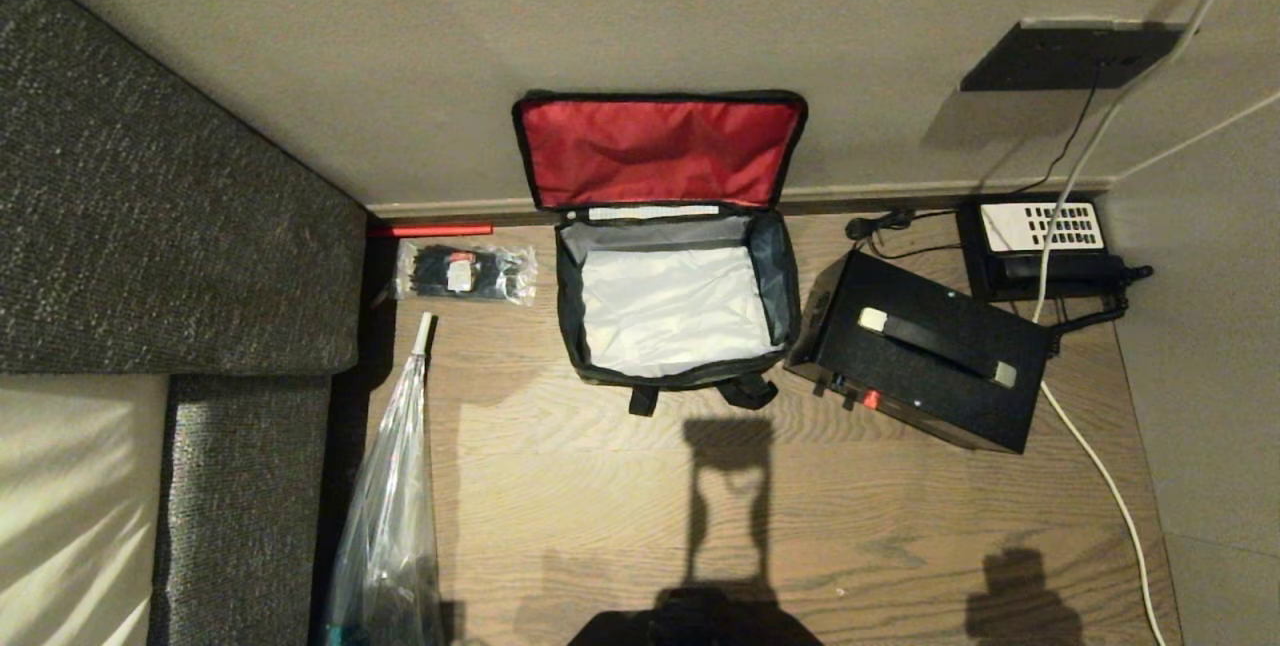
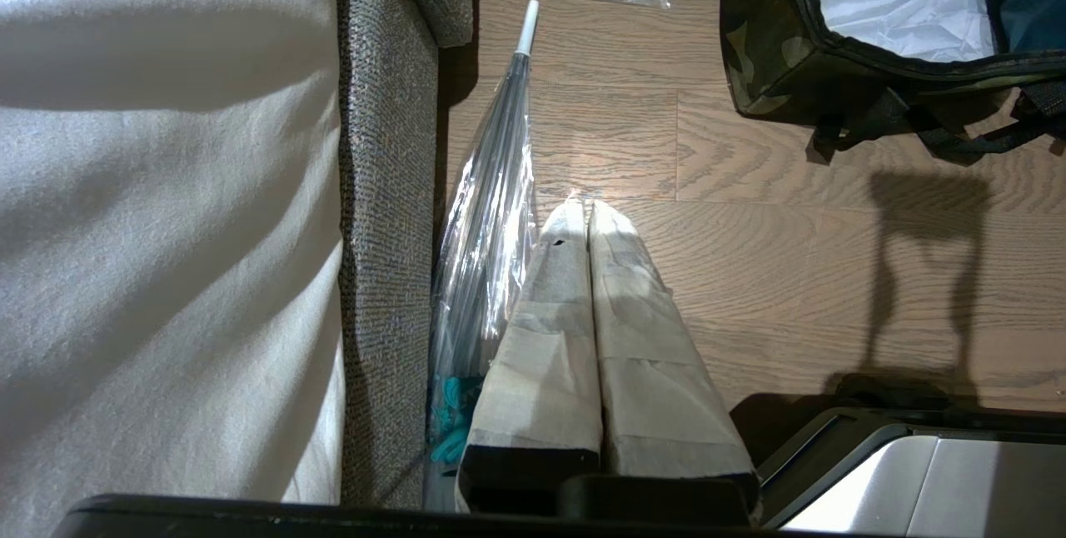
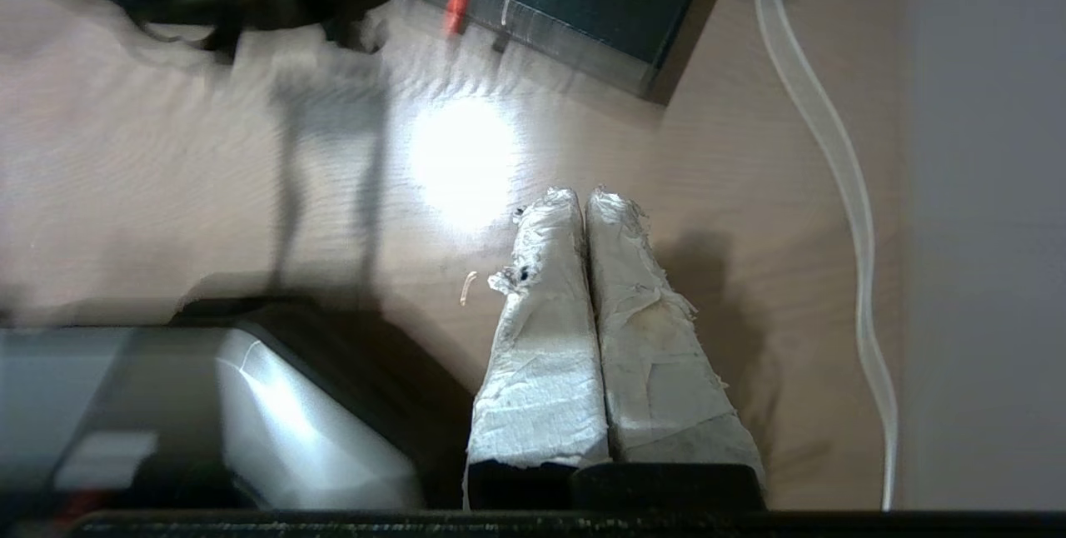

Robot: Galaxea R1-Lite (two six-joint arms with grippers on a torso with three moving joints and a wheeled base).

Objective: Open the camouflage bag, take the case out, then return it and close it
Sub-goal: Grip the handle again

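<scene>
Head view shows neither arm, only shadows on the wood floor (image 1: 620, 516). One camouflage bag (image 1: 676, 366) stands open against the wall, lid flap (image 1: 658, 151) up, lining bare. One case (image 1: 920, 361) lies at its 3 o'clock, just beside it; its far corner hides part of the telephone (image 1: 1045, 241). Left gripper (image 2: 587, 209) and right gripper (image 3: 583, 198) hang above the floor, fingers pressed together, empty. One folded clear plastic umbrella (image 1: 390, 516) runs off frame beside the sofa (image 1: 170, 226).

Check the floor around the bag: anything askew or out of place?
The case sits out on the floor right of the bag, skewed to the wall. The bag is open and empty, its red flap against the wall. A white cable trails past the case's corner. Both grippers are shut, holding nothing.
</scene>
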